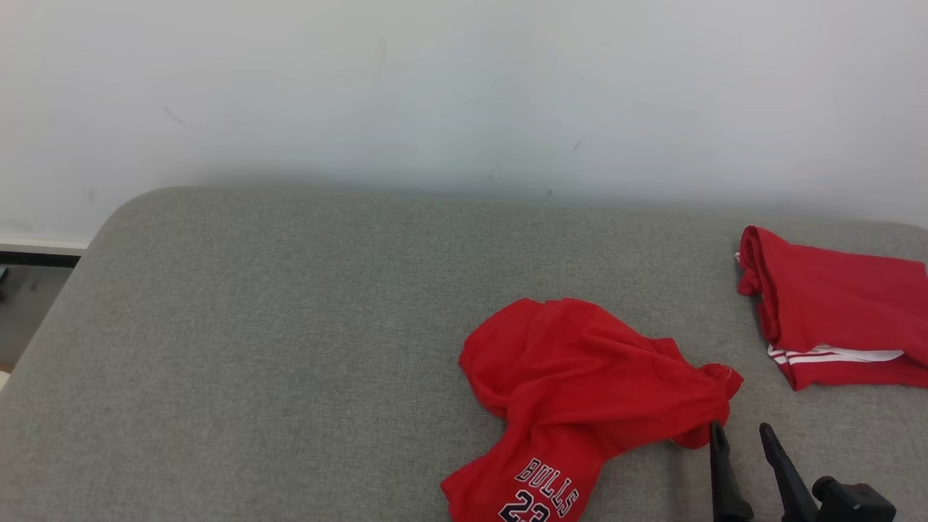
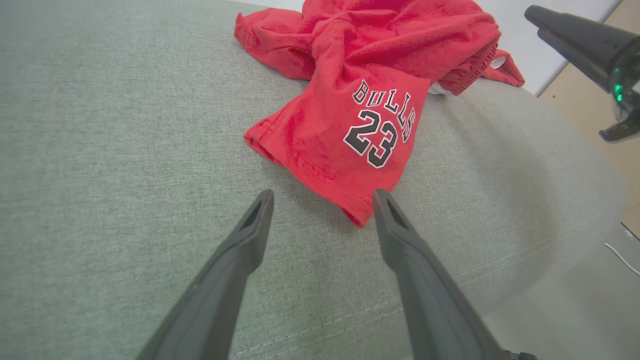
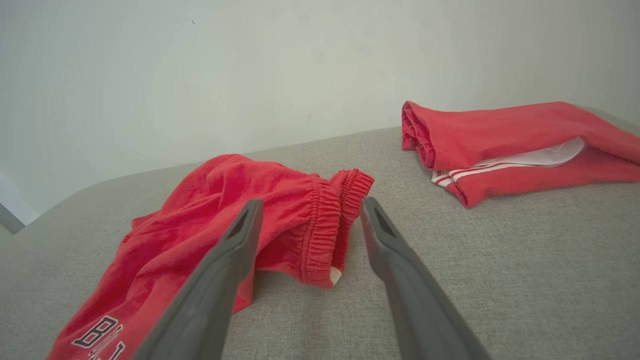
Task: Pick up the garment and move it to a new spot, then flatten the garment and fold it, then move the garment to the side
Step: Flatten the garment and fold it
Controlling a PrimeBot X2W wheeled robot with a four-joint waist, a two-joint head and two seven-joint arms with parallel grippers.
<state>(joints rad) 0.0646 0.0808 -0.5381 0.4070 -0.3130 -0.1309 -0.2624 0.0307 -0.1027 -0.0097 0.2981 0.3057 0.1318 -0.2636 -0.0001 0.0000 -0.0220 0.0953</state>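
Red shorts [image 1: 580, 370] lie crumpled, apparently already placed; flattening and folding remain, while left gripper [image 2: 323, 195] and right gripper [image 1: 741, 429], at four o'clock, hold jaws wide, empty.

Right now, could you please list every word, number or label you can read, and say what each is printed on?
"BULLS": printed on a leg of the crumpled red shorts.
"23": just under that word, on the same leg.
No readable text on the folded red garment with white stripes.
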